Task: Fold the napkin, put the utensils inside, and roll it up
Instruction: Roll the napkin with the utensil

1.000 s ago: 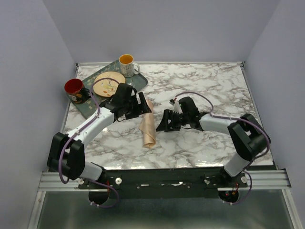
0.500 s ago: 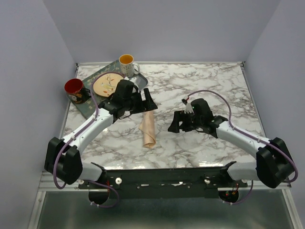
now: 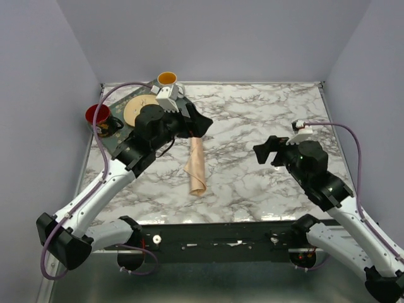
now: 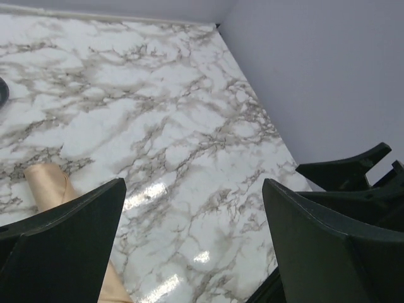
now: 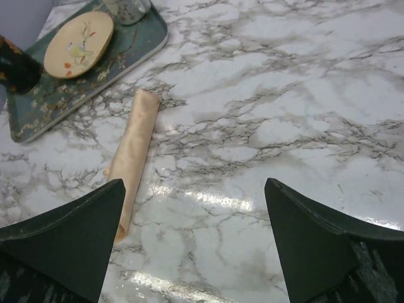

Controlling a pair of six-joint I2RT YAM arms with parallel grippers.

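Rolled napkin [image 3: 197,165] lying near-to-far on marble table [image 3: 265,113], left of centre, right gripper [image 3: 268,151] spread and empty well to its right, left gripper [image 3: 201,124] spread, empty, raised by its far end, tray [image 5: 136,45] far left.

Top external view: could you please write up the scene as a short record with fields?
napkin: rolled into a narrow roll, lying on the marble table, touched by neither gripper
utensils: not visible
left gripper: open, empty, hovers above the roll's far end
right gripper: open, empty, right of the roll, apart from it
tray: far left, bearing plate, red mug, yellow-lined mug
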